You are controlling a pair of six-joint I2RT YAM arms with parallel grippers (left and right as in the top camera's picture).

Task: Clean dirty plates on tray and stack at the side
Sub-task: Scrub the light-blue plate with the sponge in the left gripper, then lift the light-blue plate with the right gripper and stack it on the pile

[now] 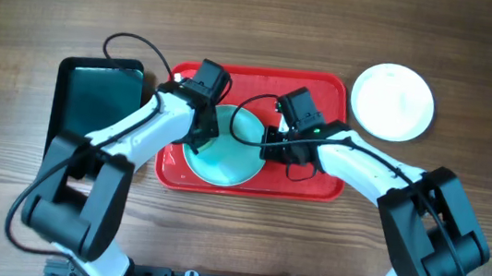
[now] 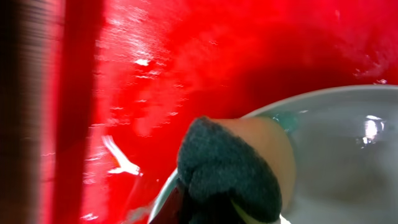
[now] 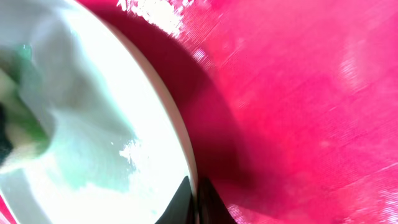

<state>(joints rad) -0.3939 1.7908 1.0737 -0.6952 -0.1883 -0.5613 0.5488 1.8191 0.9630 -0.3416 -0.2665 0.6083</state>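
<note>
A pale turquoise plate (image 1: 229,150) lies tilted on the red tray (image 1: 326,90). My right gripper (image 1: 269,146) is shut on its right rim; in the right wrist view the jaws (image 3: 194,202) pinch the plate's edge (image 3: 93,124) above the tray floor (image 3: 298,93). My left gripper (image 1: 202,135) is at the plate's left rim, shut on a dark grey and tan sponge (image 2: 224,168) that presses on the plate (image 2: 348,162). A green blur (image 3: 22,121) shows on the plate's far side. The white plate (image 1: 393,101) lies on the table to the right of the tray. A second turquoise plate is not seen.
A smaller black tray (image 1: 97,102) lies on the wooden table left of the red tray, with a black cable (image 1: 136,42) looping above it. The red tray's left rim (image 2: 74,112) is close beside the left gripper.
</note>
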